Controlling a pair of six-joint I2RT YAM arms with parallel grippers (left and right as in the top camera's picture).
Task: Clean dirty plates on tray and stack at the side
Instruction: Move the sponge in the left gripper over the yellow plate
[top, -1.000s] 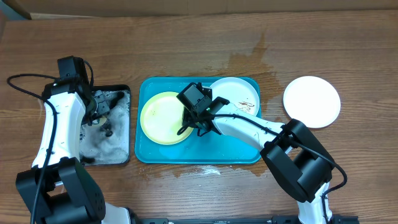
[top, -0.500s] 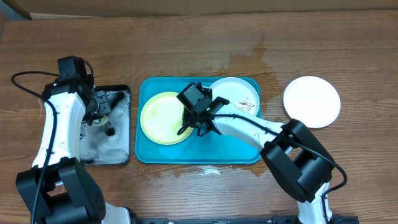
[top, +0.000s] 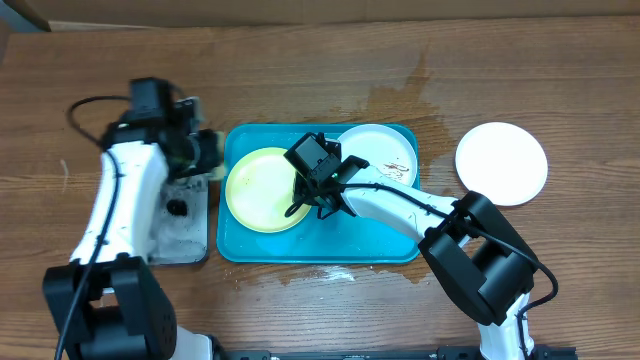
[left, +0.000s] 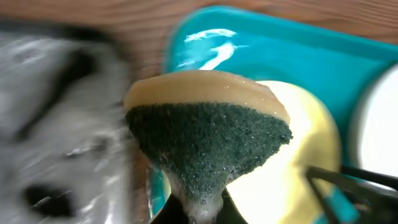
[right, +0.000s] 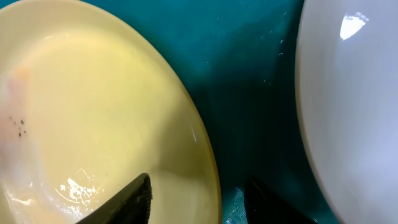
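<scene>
The turquoise tray (top: 320, 255) holds a pale yellow-green plate (top: 262, 190) on the left and a white plate (top: 378, 152) with brown smears on the right. A second white plate (top: 501, 163) lies on the table at the right. My left gripper (top: 203, 156) is shut on a wet yellow-and-green sponge (left: 208, 140), held above the tray's left rim (left: 280, 50) next to the yellow plate (left: 298, 177). My right gripper (right: 205, 205) is open and straddles the yellow plate's right rim (right: 93, 106), one finger over the plate and one over the tray floor (right: 249, 93).
A black tray (top: 182, 235) with grey suds sits left of the turquoise tray. A damp patch (top: 400, 95) marks the wood behind the tray. The white plate's edge (right: 354, 93) lies close to the right of my right fingers.
My left arm has lifted the sponge off the black tray and swung right to the turquoise tray's left edge. The right arm and the plates have not moved.
</scene>
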